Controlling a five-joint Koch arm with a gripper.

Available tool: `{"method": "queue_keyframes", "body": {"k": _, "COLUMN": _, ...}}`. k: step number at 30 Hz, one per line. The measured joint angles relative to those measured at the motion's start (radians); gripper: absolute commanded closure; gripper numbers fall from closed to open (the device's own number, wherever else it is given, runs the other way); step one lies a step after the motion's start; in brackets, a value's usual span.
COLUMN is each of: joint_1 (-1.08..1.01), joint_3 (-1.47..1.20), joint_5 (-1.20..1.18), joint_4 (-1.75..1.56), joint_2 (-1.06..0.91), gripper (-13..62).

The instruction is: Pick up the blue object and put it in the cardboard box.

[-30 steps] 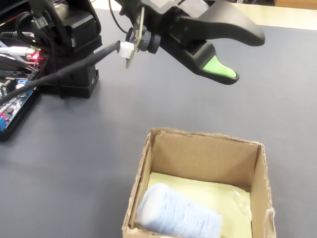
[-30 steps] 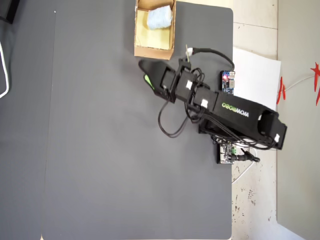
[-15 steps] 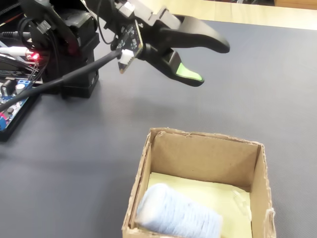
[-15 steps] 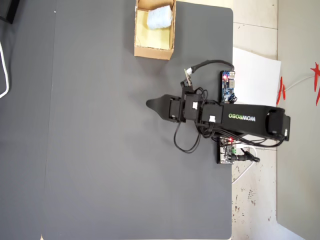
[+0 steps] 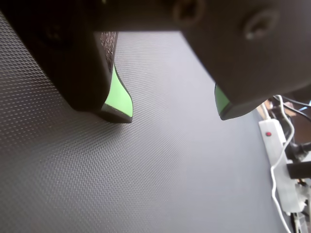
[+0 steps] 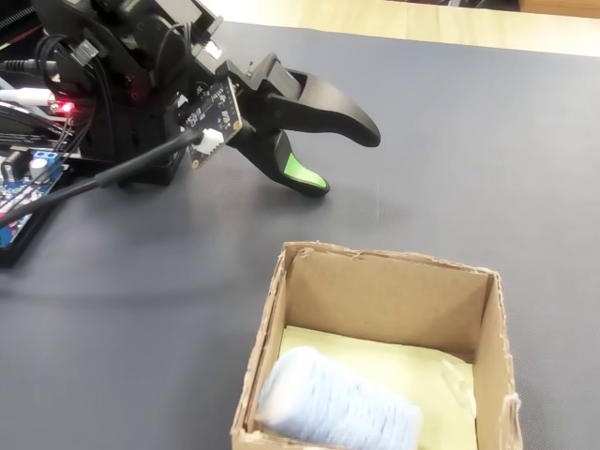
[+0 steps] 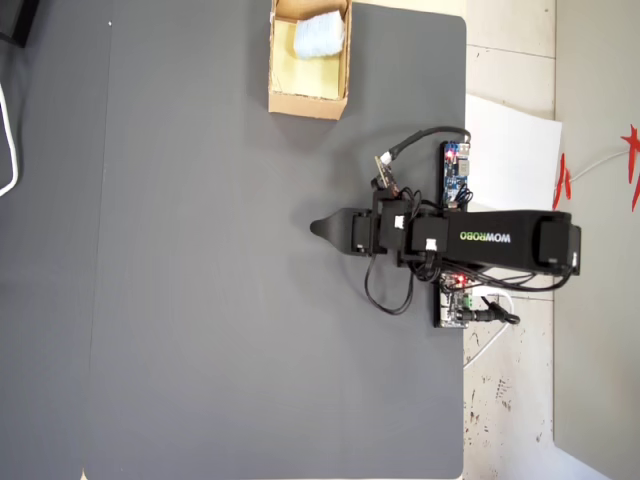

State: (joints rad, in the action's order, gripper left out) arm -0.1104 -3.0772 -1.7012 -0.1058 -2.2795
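Resting inside the cardboard box (image 6: 375, 300), the blue object (image 6: 337, 408) lies w/ its length along the near wall in the fixed view, on the pale yellow floor of the box. Overhead view: same box (image 7: 308, 100) sits at the top edge of the dark grey tabletop (image 7: 220, 300), w/ the blue object (image 7: 320, 35) at its upper end. Pincer (image 6: 347, 159) is released and holds nothing: in the fixed view the upper jaw reaches out toward the right, the lower jaw w/ a green pad points down at the tabletop (image 6: 469, 169), and a clear gap separates the tips. Wrist view confirms: pincer (image 5: 175, 114) shows two dark jaws w/ green inner faces, spread wide, only textured tabletop (image 5: 146, 184) between and below them. Pincer is well apart from the box; in the overhead view the pincer (image 7: 318, 228) points left, near the middle of the tabletop, box up and to its left. Arm body is black, w/ small circuit boards (image 7: 455, 175) and cables at its base on the right edge of the tabletop. White power strip (image 5: 278, 155) w/ a red switch is seen at the right edge of the wrist view, off the mat. White sheet of paper (image 7: 515, 150) lies beside the arm base, overhead view.
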Motion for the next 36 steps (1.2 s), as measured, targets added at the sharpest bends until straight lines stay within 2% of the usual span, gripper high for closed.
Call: {"method": "queue_keyframes", "body": {"k": 36, "joint_1": -0.002, "joint_3": -0.002, "joint_5": 0.051, "joint_4": 0.041, "joint_2": 0.0, "gripper": 15.4}}
